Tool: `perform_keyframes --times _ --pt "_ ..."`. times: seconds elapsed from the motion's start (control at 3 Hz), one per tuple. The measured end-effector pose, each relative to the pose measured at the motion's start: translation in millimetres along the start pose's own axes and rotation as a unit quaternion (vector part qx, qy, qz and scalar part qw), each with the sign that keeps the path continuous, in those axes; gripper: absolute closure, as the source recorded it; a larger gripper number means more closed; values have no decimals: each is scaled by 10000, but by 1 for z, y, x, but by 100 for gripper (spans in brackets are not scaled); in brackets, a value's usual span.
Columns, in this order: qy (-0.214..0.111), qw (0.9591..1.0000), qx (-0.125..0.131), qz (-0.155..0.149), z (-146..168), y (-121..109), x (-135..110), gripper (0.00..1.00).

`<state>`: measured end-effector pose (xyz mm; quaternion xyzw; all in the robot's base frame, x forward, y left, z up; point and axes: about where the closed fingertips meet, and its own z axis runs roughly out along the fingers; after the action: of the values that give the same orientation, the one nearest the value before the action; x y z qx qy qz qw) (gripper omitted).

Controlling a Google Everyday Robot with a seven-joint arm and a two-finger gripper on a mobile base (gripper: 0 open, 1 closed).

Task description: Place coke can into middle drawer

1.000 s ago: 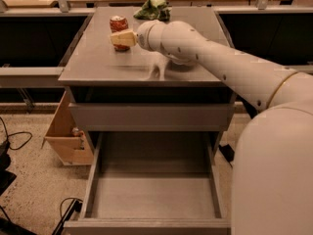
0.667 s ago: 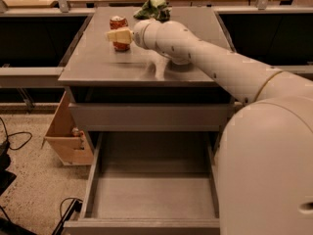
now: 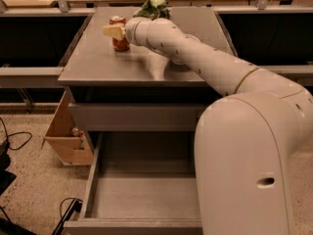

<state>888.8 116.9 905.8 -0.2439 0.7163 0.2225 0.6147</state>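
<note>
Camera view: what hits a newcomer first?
The bulky white arm fills the right foreground, reaching across the cabinet top. Its gripper sits at the coke can near the top's back left. Below, the middle drawer stands pulled open.

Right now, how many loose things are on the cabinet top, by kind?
Red soda can with a silver top: 1
Crumpled green item: 1
Pale bowl, partly hidden: 1
Total: 3 in view; the arm may hide more.
The hand is at the can's upper part, over the grey cabinet top.
</note>
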Motion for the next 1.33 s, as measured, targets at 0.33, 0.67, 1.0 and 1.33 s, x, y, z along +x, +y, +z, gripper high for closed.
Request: perform_keyframes --times 0.33,0.67,1.0,1.33 --pt "-4 9997 -70 214 15 5 13 49" --pt "-1 9997 -77 229 16 6 15 72" --pt "-1 9997 -77 229 16 6 15 95" --pt "-35 9996 -194 186 12 7 5 100"
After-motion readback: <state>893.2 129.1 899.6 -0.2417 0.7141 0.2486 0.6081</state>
